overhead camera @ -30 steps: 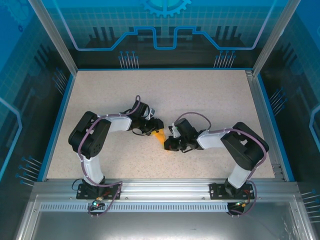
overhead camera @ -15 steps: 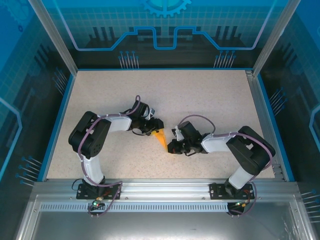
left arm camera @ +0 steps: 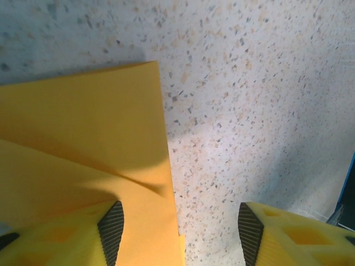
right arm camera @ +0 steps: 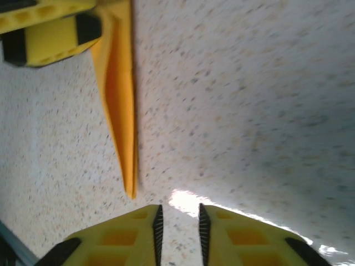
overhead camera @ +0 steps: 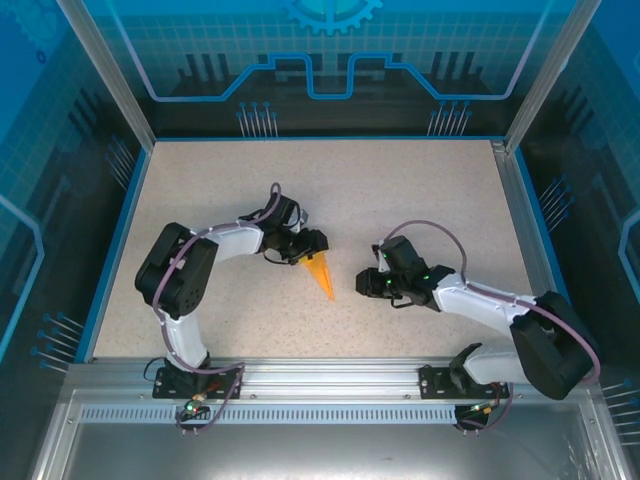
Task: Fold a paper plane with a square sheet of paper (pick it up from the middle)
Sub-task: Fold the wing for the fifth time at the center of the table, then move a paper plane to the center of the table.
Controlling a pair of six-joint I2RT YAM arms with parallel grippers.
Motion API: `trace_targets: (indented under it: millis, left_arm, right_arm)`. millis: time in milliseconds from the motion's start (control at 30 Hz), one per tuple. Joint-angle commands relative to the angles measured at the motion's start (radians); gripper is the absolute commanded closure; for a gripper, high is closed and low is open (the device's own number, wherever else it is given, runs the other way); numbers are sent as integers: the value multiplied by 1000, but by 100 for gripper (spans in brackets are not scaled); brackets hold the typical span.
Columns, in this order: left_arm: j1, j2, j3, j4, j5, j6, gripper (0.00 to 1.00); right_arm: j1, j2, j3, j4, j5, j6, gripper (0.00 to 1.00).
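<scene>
The paper plane (overhead camera: pixel 321 272) is a narrow orange-yellow dart lying on the speckled table, its tip pointing toward the near right. My left gripper (overhead camera: pixel 310 247) stands open over its wide back end. In the left wrist view the folded paper (left arm camera: pixel 83 138) fills the left part of the gap and lies against the left pad (left arm camera: pixel 112 231), while the right pad is well off it. My right gripper (overhead camera: pixel 366 285) sits a little to the right of the tip. Its jaws (right arm camera: pixel 179 233) are parted by a narrow gap with nothing between them, and the plane (right arm camera: pixel 119 94) lies ahead of them.
The table (overhead camera: pixel 400 190) has a raised blue rim (overhead camera: pixel 118 240) on its left, far and right sides, with metal frame posts at the far corners. An aluminium rail carrying both arm bases runs along the near edge. The left gripper's fingers (right arm camera: pixel 50 33) show at the top left of the right wrist view.
My right gripper has let go of the plane's tip, parted slightly and pulled back to the right. The left jaws have widened. The plane's tip now lies uncovered on the table.
</scene>
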Motion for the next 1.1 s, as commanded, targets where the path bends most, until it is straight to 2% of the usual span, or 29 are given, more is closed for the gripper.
trace_targets:
  millis: [0, 200, 333, 500, 633, 867, 933, 1067]
  left_arm:
    - [-27, -100, 75, -165, -108, 39, 38]
    - [-83, -151, 191, -497, -407, 2, 34]
    - [-138, -138, 257, -641, -536, -38, 29]
    - [-190, -27, 376, -742, -590, -67, 29]
    - [-209, 78, 466, -795, -592, -78, 29]
    - [-202, 179, 525, -813, -585, -90, 29]
    - [-186, 191, 514, -811, -567, -96, 32]
    - [-157, 133, 430, -767, -551, -101, 45]
  right_arm:
    - [-28, -40, -45, 12, 34, 29, 65]
    - [-50, -60, -59, 67, 16, 35, 54]
    - [-54, -44, -55, 108, -24, 23, 51]
    - [-53, -10, -52, 154, -71, 34, 45]
    - [-40, 6, -46, 168, -90, 34, 42]
    - [2, 69, 2, 158, -95, 18, 40]
    - [12, 99, 22, 161, -101, 16, 39]
    - [31, 162, 63, 173, -113, 10, 40]
